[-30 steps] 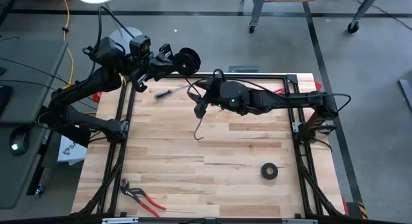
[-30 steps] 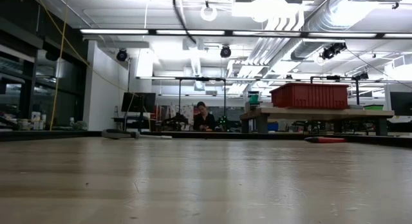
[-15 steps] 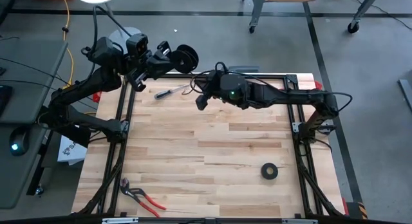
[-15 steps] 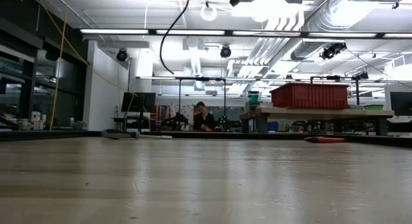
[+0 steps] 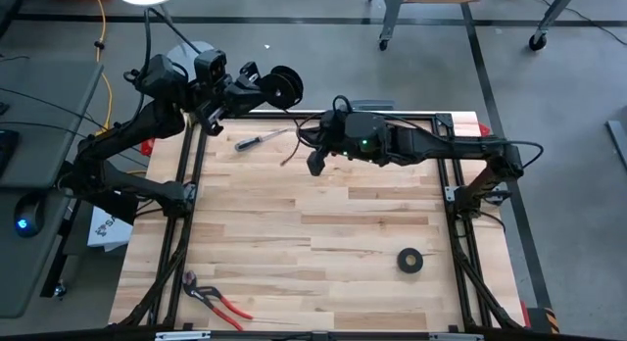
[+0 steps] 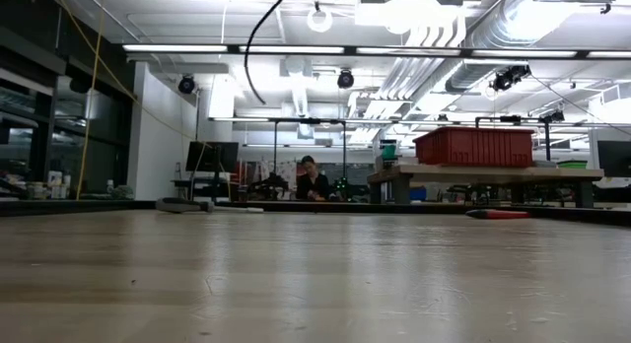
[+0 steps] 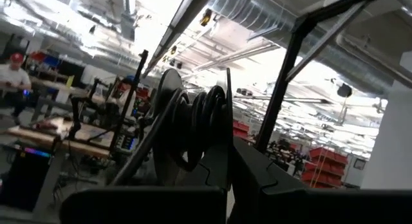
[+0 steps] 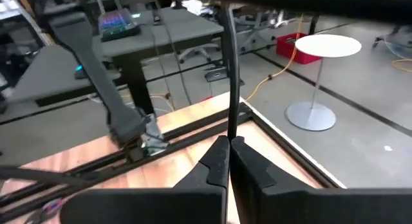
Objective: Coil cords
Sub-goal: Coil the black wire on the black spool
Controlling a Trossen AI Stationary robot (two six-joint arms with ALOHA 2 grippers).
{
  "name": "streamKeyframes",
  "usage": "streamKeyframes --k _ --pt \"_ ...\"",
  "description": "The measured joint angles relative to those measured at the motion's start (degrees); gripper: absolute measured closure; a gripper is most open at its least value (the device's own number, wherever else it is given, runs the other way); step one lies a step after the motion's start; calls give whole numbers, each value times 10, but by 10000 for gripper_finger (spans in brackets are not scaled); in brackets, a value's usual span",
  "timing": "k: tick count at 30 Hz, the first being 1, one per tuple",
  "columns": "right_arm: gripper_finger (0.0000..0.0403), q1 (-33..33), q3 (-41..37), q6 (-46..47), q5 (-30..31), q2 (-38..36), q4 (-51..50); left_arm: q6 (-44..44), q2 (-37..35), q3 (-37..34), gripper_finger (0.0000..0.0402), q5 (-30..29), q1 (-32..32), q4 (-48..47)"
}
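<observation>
The cords are one thin black cable. Most of it is wound into a small coil (image 5: pixel 284 86) on a black spool that my left gripper (image 5: pixel 257 89) holds, shut, in the air above the table's far left corner. The loops (image 7: pixel 196 124) show close up in the left wrist view. From the coil a strand (image 5: pixel 312 123) runs to my right gripper (image 5: pixel 314 165), which is shut on it above the far middle of the table. A short loose tail (image 5: pixel 287 158) sticks out beside that gripper. In the low view a curved stretch of cord (image 6: pixel 254 47) hangs high above the table. My left gripper pinches the thin flange of the spool at one side of the coil (image 7: pixel 205 165) between its two fingers. The coil stands on edge beyond the fingertips, lifted clear of the table. My right gripper pinches a single strand of the cord (image 8: pixel 230 135) between its fingertips. The fingers (image 8: pixel 215 166) slant down toward the table's left. The strand runs straight away from the tips toward the coil, clear of the table.
A screwdriver (image 5: pixel 260 140) lies at the far left of the table. A black tape roll (image 5: pixel 410 261) sits at the near right and red-handled pliers (image 5: pixel 217 300) at the near left. Black frame rails (image 5: pixel 186 184) border the table. A yellow cable (image 5: pixel 101 27) lies on the floor.
My right gripper has shifted a little toward the table's right edge. The cord's loose end, which hung in a long curl toward the middle of the table, has been drawn up. It is now only a short tail beside the gripper.
</observation>
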Motion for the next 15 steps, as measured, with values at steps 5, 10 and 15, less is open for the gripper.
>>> streamKeyframes --k 5,10,15 --pt "403 11 0 2 -11 -24 -35 -19 0 0 401 38 34 -9" --pt "403 27 0 16 -24 -44 -79 25 0 0 401 41 46 -87" --pt "403 42 0 33 -19 -44 -145 76 0 0 401 49 47 -180"
